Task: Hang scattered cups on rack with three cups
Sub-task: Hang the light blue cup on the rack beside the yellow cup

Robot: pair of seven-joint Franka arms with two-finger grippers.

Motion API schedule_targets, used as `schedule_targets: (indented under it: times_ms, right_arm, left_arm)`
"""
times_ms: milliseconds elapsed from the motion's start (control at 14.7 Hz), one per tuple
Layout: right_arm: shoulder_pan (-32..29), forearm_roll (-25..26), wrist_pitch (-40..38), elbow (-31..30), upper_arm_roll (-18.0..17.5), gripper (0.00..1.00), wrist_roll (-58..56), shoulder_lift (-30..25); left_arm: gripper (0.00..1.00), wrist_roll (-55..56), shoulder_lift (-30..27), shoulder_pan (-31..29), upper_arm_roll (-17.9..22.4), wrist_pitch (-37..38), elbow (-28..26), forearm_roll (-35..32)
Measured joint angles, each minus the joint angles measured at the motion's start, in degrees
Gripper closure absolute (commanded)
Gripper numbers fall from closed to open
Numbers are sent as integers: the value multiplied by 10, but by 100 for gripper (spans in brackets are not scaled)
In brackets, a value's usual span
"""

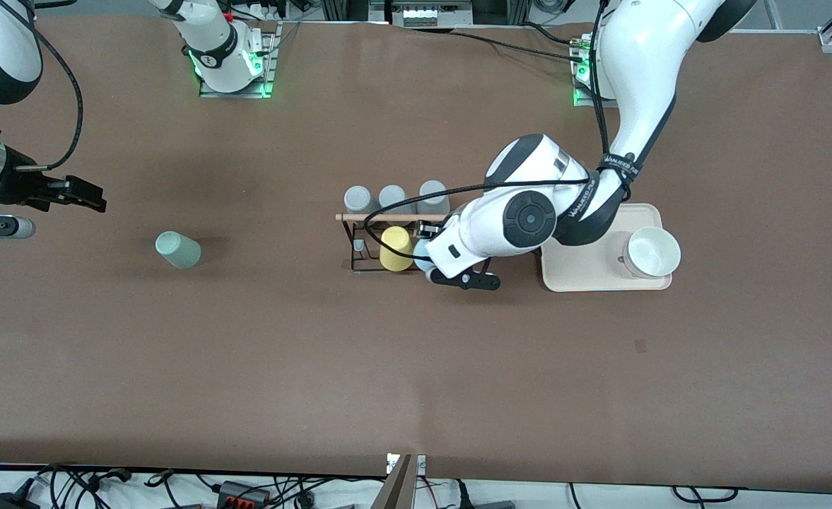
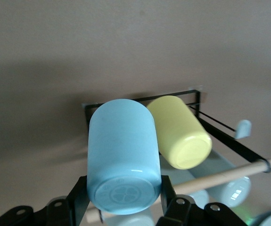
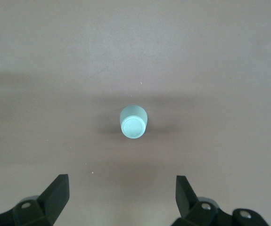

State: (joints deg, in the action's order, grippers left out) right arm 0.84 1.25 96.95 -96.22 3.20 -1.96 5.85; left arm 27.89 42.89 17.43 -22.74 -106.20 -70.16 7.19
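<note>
Sage green cup (image 1: 178, 249) sits lowest on the table toward the right arm's end, upside down, well apart from everything; right gripper (image 3: 121, 195) hovers above the table near it with fingers spread wide, nothing between them, arm waiting. Pale blue cup (image 2: 122, 155) is clamped between the left gripper (image 2: 121, 200) fingers near its closed base, held over the rack (image 1: 387, 244) just beside the yellow cup (image 1: 395, 248) already on a peg. Three grey cups (image 1: 394, 197) hang on the rack's side farther from the camera. Both cups look light, rigid, matte, so probably not slippery; no handle, tapered wall, so pinch across the body low near the wider rim end or it may squirt out. Cream tray (image 1: 571, 272) with a white cup (image 1: 651, 252) sits toward the left arm's end.
</note>
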Motion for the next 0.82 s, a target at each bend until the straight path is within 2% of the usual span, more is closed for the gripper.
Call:
schedule_targets:
  times_ms: [137,205,273,341,546,819]
  right_arm:
    - [0,0,0,0,0,0,0,0]
    - [0,0,-1,0,0,0,0,0]
    - [0,0,-1,0,0,0,0,0]
    - [0,0,-1,0,0,0,0,0]
    - [0,0,-1,0,0,0,0,0]
    - [0,0,-3,0,0,0,0,1]
  left_arm:
    - [69,-9,12,8,0,0,0,-11]
    - [59,-11,18,11,0,-1,0,-14]
    - [35,-12,23,14,0,-1,0,-15]
    - [0,-13,28,17,0,-4,0,-15]
    - [0,-21,34,20,0,-15,3,-20]
    - [0,-25,19,-6,0,-15,40,-21]
